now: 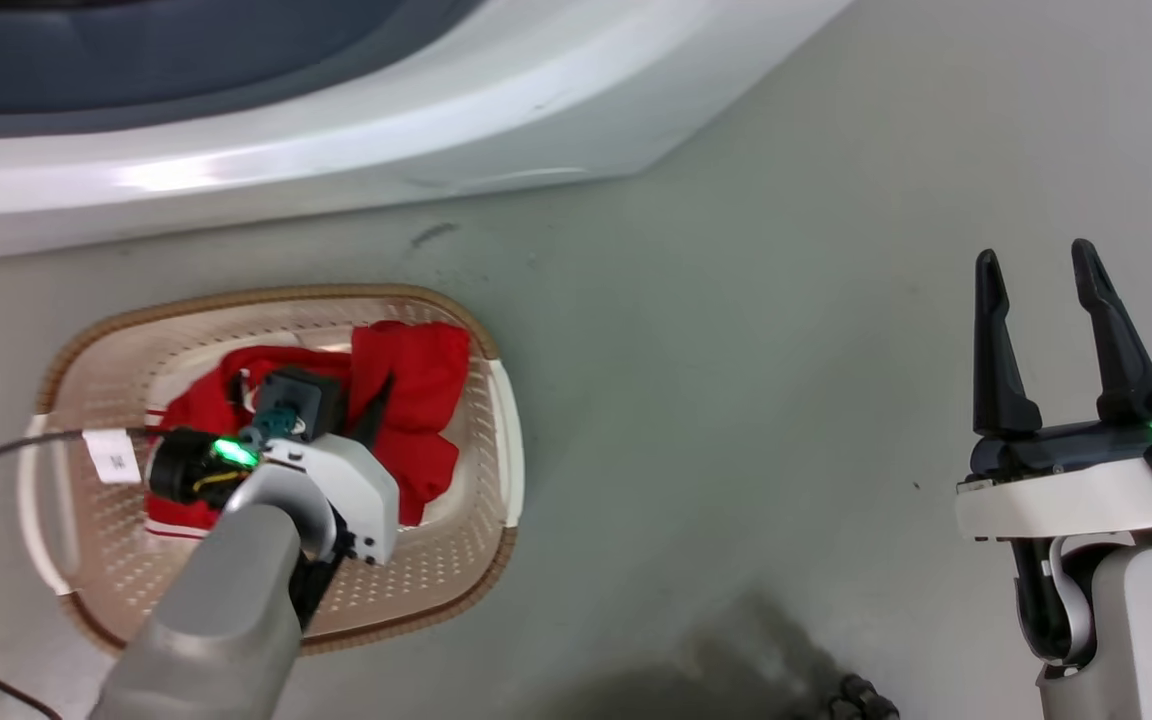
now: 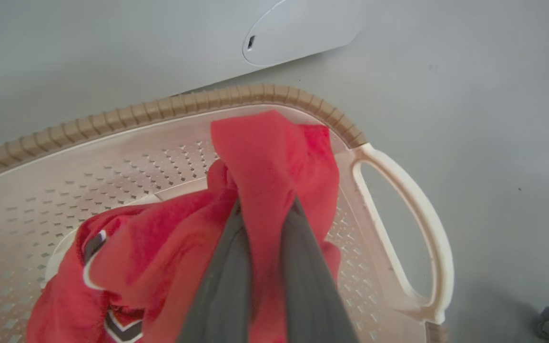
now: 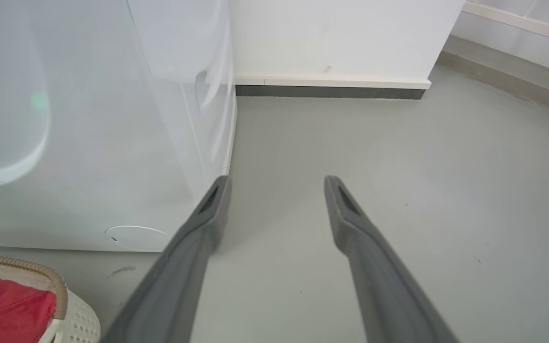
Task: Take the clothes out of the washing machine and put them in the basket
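The washing machine (image 1: 336, 150) takes the top left of the head view, its white front curving from 9 o'clock round past 12. In the right wrist view its flat white side stands at 10 o'clock, with a round cover low on the panel. The grey floor (image 1: 736, 350) spreads under everything else.

Down at 8 o'clock in the head view sits the basket (image 1: 491, 420), cream and perforated with a brown rim, on the floor just in front of the machine. The clothes (image 1: 416, 390) are inside it, a bright red heap against the far wall of the basket. One piece stands up in a peak towards 1 o'clock, and white and dark trim shows low at 7 o'clock in the left wrist view. It looks like two garments, though the folds make that hard to tell.

The left gripper (image 2: 266, 205) reaches down into the basket, its two dark fingers closed close together with a fold of red fabric pinched between them. A white tag (image 1: 111, 455) hangs on the cable at that wrist.

Over at 4 o'clock, the right gripper (image 1: 1034, 258) hangs above bare floor, well apart from the basket, its fingers spread wide with nothing between them.
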Tool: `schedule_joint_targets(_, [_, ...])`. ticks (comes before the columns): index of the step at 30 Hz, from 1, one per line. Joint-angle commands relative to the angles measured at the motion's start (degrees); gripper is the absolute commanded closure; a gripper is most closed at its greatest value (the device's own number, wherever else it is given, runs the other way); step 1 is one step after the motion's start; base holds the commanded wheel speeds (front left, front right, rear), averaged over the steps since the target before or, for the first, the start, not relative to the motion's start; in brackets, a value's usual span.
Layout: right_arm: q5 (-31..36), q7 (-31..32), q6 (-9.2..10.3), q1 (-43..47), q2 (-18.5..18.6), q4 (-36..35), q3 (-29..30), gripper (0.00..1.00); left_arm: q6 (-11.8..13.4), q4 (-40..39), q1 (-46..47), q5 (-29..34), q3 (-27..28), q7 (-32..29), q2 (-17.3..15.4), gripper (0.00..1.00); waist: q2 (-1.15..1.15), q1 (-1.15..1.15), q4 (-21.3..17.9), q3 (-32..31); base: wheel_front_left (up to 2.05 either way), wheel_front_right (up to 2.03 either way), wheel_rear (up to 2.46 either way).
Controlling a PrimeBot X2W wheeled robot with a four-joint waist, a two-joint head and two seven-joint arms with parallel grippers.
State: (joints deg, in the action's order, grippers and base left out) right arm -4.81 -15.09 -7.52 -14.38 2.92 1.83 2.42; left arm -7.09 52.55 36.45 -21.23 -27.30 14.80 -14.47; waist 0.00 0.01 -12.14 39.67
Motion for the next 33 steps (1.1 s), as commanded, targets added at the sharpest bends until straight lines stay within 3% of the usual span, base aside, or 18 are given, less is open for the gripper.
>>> schedule_joint_targets(1, [-0.62, -0.11, 0.05, -0.88, -0.08, -0.40, -0.24, 0.00, -0.23, 1.40, 1.98, 0.52, -0.61, 0.19, -0.68, 1.00, 0.00, -0.01, -3.00, 3.42, 0.00, 0.00, 0.00])
schedule_joint_targets(9, [-4.26, -0.12, 0.05, -1.33, -0.07, -1.84, -2.86, 0.00, -0.31, 10.81, 8.38, 1.96, -2.43, 0.46, -3.94, 1.00, 0.00, -0.01, -8.92, 9.79, 0.00, 0.00, 0.00])
schedule_joint_targets(16, [-4.75, -0.11, 0.05, -1.37, -0.07, -2.09, -3.25, 0.00, 0.20, 15.74, 9.83, 1.48, -2.12, 0.39, -4.64, 1.00, 0.00, -0.01, -10.12, 11.19, 0.00, 0.00, 0.00])
schedule_joint_targets(17, [-4.78, -0.11, 0.05, -1.45, -0.07, -2.16, -3.16, 0.00, 0.41, 15.82, 10.14, 1.31, -1.81, 0.39, -4.48, 0.78, 0.00, -0.01, -10.07, 11.22, 0.00, 0.00, 0.00])
schedule_joint_targets(18, [-4.73, -0.11, 0.05, -1.61, -0.07, -2.29, -3.17, 0.00, 0.75, 15.59, 10.32, 1.43, -1.69, 0.39, -4.38, 0.00, 0.00, -0.01, -9.98, 11.27, 0.00, 0.00, 0.00])
schedule_joint_targets(26, [-2.86, -0.11, 0.06, -2.44, -0.06, -1.69, -2.68, 0.00, 1.17, 10.96, 9.16, 1.41, -0.48, 0.40, -3.18, 0.00, 0.00, -0.01, -7.36, 8.67, 0.00, 0.00, 0.00])
schedule_joint_targets(33, [-0.37, -0.11, 0.05, -1.92, -0.03, -0.27, -1.03, 0.00, 0.27, 4.16, 5.11, 2.96, -0.90, 0.40, -1.05, 0.00, 0.00, -0.01, -3.16, 0.80, 0.00, 0.00, 0.00])
